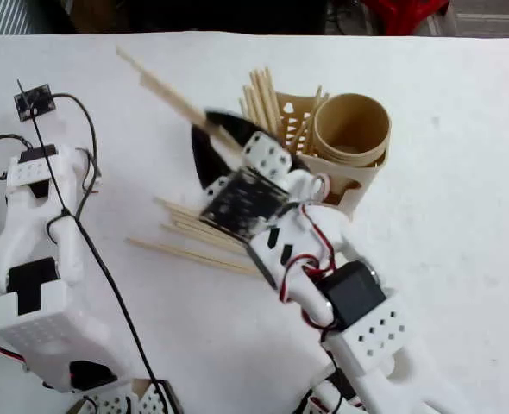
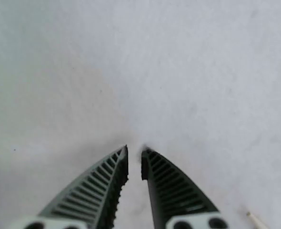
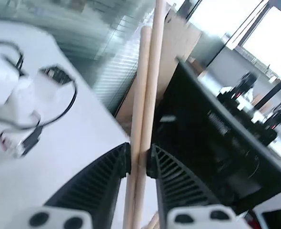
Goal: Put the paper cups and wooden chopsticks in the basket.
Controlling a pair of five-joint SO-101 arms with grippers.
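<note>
- Beside the basket (image 1: 345, 194), on its side facing the other arm, the right gripper (image 1: 213, 131) is clamped on a pair of wooden chopsticks (image 1: 164, 86); its two ribbed jaws press them from either side, gripped partway along.
- From the jaws the held pair slants up and away from the basket, its free ends high over the table (image 1: 461, 103); in the right wrist view the right gripper (image 3: 138, 160) shows the two sticks (image 3: 147, 71) side by side, touching each other.
- Inside the basket stand nested paper cups (image 1: 351, 129), mouth up, against the wall farthest from the gripper.
- Next to the cups, also within the basket, a bundle of chopsticks (image 1: 263, 95) leans upright, its tips rising above the rim.
- Near the basket, on the table and partly under the right arm, lies a loose heap of chopsticks (image 1: 198, 237), fanned out flat.
- Well apart from the basket, the left gripper (image 2: 134, 152) hangs over bare table, its jaws parted by a narrow gap with nothing between them.
</note>
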